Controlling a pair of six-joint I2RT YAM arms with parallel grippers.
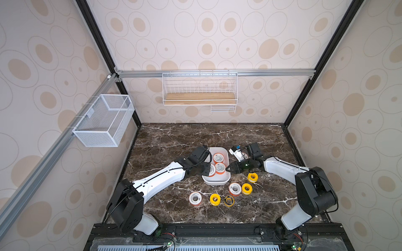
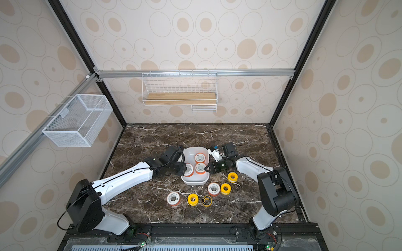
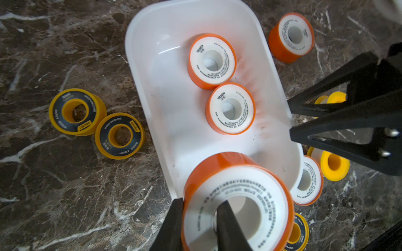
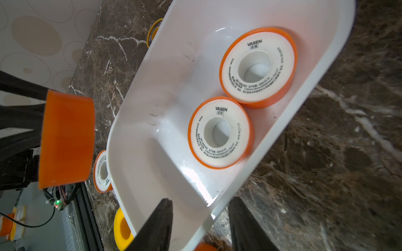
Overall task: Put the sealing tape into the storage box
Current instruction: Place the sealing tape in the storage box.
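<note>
Just left of the storage box [image 1: 215, 182], which sits about mid-worktop, 2 yellow-and-black spools [image 3: 77, 112] lie on the worktop [image 1: 165, 139]. In both top views the left arm hides them.

The left gripper [image 3: 201, 208] is clenched on 1 orange spool [image 3: 237, 204], with 1 finger through its core and 1 outside its band. It holds the spool tilted above the box's left rim. That pinch takes only the spool's thin wall, so I judge it could twist or slip. Let go this close to the rim, it may strike the edge and roll out onto the worktop.

2 orange spools [image 1: 217, 158] lie flat inside, toward the right wall. A drop onto them would leave the new spool perched instead of seated.

The right gripper [image 4: 200, 202] is unclenched, its jaws astride the box's right rim with a gap showing. I cannot tell whether either finger touches the wall. A sideways nudge from either arm could slide or tip the light tub, and the 2 grippers are close enough across it to collide.

6 loose spools [image 1: 235, 189] wait between the box and the near edge.
</note>
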